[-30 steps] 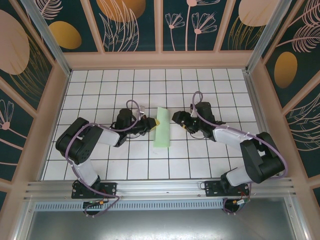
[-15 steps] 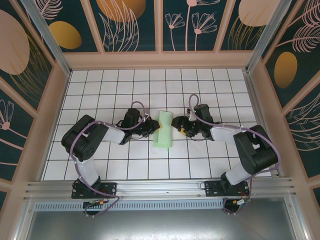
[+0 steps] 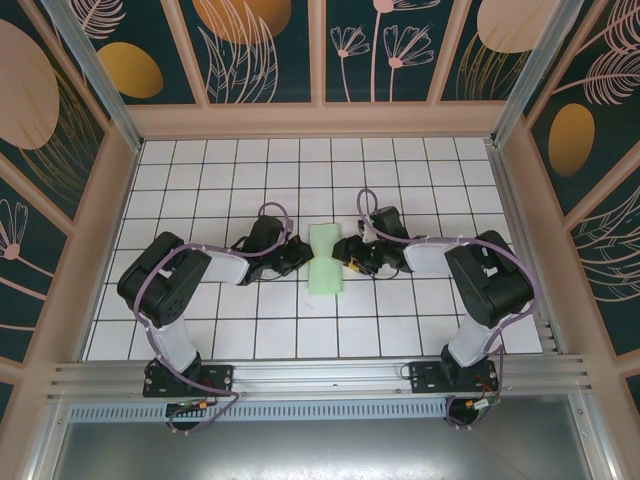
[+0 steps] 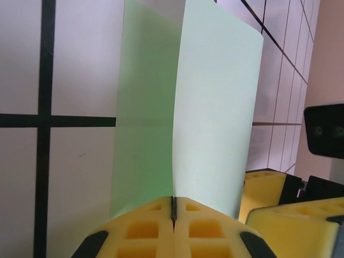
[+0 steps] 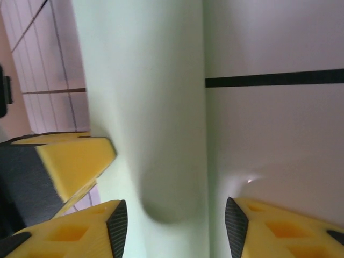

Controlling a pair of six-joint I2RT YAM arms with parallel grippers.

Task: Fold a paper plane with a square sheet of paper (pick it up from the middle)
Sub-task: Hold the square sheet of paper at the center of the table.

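Note:
The square sheet of paper [image 3: 326, 259], pale mint green, lies at the table's middle as a narrow strip folded lengthwise, not as a paper plane. Its upper layer [image 4: 215, 102] rises off the lower one [image 4: 142, 107], and the upper layer's edge runs into my left gripper [image 4: 173, 207], which is shut on it. From above, the left gripper [image 3: 301, 255] sits at the strip's left side. My right gripper [image 3: 347, 254] is at its right side. It stands open [image 5: 176, 219], with the paper [image 5: 150, 102] between its fingers and not pinched.
The table [image 3: 400, 180] is a white tile grid with black lines, closed in by pink-framed walls [image 3: 320, 118]. A metal rail [image 3: 320, 378] runs along the near edge by the arm bases. One yellow left finger [image 5: 72, 161] shows close to the right gripper.
The right gripper has moved left up to the paper while its jaws narrowed. The left gripper moved down with the paper's edge, and the strip looks shorter and flatter.

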